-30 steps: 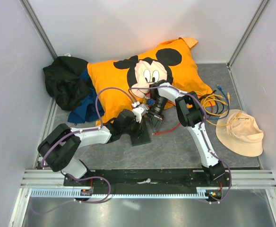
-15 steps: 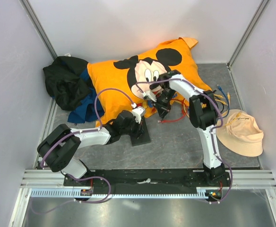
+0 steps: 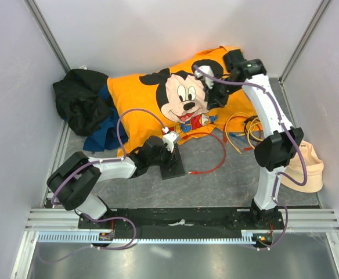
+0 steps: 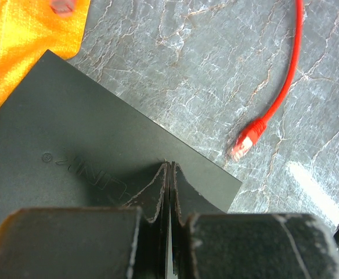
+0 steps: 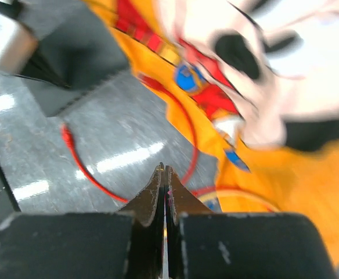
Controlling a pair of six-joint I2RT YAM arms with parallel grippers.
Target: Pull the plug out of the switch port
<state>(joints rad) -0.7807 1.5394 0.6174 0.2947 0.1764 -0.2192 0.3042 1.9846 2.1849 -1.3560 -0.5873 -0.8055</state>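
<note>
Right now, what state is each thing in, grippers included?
switch, flat on the table, under the left gripper.
plug, out of the switch, lying loose on the table beside it.
left gripper, shut, tips on the switch's top.
right gripper, shut, empty, raised over the pillow.
pillow, lying at the back.
hat, lying on the table, partly hidden.

Right claw (image 5: 165, 170) lifted away, plug (image 4: 241, 145) (red) released

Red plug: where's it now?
The red plug lies loose on the table, just right of the switch in the top view, near the left gripper.
</note>
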